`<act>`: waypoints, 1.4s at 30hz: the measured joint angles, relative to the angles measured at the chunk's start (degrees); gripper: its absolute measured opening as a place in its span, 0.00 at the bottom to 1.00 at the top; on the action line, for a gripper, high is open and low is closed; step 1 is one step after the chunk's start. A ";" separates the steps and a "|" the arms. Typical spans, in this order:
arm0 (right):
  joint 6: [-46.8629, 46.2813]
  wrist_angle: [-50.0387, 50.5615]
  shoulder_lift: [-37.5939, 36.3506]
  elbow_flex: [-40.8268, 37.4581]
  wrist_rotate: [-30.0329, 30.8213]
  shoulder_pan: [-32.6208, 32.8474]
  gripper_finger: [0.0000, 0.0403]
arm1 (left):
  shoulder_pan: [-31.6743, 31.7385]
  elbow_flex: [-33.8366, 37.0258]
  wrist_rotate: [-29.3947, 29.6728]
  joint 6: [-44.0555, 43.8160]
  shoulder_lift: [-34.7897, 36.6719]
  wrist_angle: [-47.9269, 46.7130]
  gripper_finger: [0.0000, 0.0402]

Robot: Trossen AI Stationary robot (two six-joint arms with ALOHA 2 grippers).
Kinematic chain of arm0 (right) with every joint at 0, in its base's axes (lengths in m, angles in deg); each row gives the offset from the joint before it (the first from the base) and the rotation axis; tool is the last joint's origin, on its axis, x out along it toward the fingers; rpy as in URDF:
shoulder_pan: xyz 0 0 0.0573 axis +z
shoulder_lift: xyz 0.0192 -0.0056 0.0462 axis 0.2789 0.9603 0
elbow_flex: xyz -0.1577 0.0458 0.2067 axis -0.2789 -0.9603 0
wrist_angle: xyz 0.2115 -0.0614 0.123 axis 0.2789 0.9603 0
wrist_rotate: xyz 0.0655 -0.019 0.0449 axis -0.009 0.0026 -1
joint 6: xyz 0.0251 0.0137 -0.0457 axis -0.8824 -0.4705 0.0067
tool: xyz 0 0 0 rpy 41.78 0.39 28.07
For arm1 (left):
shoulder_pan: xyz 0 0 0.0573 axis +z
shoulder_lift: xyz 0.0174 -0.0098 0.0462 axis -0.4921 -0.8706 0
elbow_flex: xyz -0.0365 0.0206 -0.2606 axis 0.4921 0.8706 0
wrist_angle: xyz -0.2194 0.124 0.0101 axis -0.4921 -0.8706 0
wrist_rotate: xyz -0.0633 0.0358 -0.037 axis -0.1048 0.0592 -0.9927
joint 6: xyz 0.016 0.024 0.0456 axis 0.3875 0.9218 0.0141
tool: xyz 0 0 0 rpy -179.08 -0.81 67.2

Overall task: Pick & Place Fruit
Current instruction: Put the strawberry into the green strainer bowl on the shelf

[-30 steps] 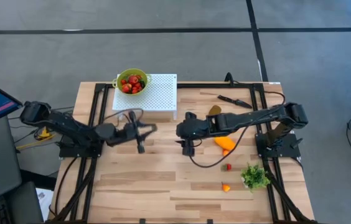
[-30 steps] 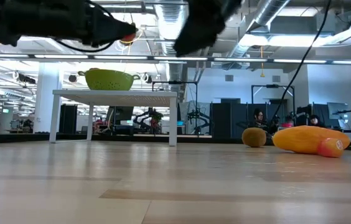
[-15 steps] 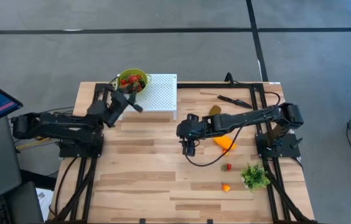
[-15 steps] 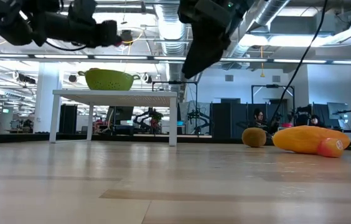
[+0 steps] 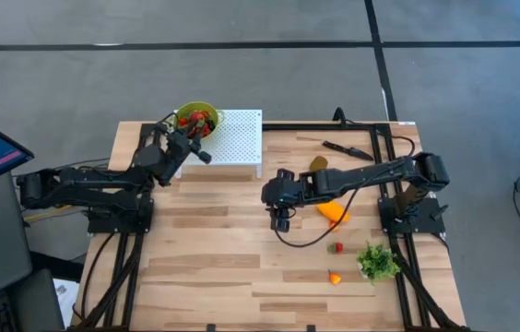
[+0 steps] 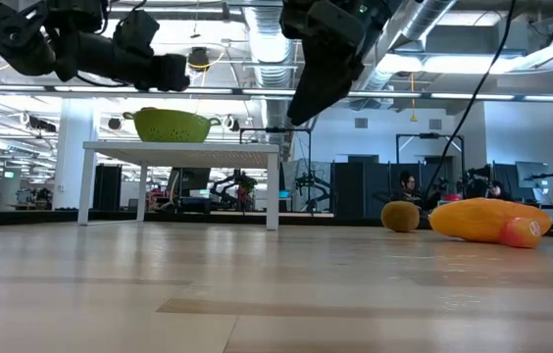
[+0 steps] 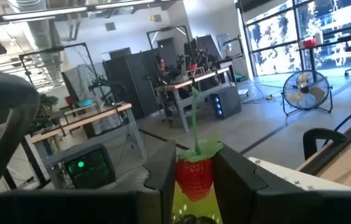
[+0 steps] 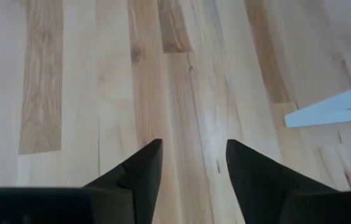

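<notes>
Hanging over the green colander (image 5: 196,120) on the white perforated stand (image 5: 232,138), the left gripper (image 7: 193,177) pinches a red strawberry (image 7: 194,177) with its stem upright, so the drop lies just ahead. The right gripper (image 8: 191,163) hovers empty, jaws parted, over bare table (image 8: 70,93) mid-board, with the orange fruit (image 5: 333,212) and the kiwi (image 5: 318,164) behind it.

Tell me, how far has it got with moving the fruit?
Several red strawberries already lie in the green colander on the white perforated stand. The left gripper holds another strawberry over it. The right gripper is open and empty. The long orange fruit, brown kiwi and three small pieces remain.
</notes>
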 joint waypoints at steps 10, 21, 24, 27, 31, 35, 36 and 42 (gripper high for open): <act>0.01 -0.01 0.00 0.00 0.00 0.03 0.42 | -0.02 0.00 0.00 1.95 0.00 -0.06 0.34; 0.02 0.01 0.00 0.00 -0.02 0.03 0.41 | -0.02 0.00 -0.02 2.05 0.00 -0.04 0.57; 0.00 0.10 0.00 0.00 -0.02 0.03 0.41 | -0.65 0.00 0.01 1.23 0.00 -0.04 0.58; -0.08 1.39 0.00 0.00 -0.02 0.03 0.41 | -2.95 0.00 -0.24 -2.12 0.00 -0.04 0.58; -2.05 5.45 0.00 0.00 0.00 0.58 0.41 | -8.25 0.00 -4.21 -6.22 0.00 -0.50 0.57; -7.60 12.56 0.00 0.02 -0.02 1.91 0.39 | -14.53 0.00 -14.14 -10.03 0.01 -2.58 0.55; -9.23 14.52 0.00 0.00 -0.03 2.48 0.38 | -16.00 0.00 -16.78 -10.86 0.01 -3.21 0.54; -19.56 24.48 0.00 0.00 -0.02 7.91 0.36 | -23.48 0.00 -29.02 -18.16 0.02 -7.84 0.52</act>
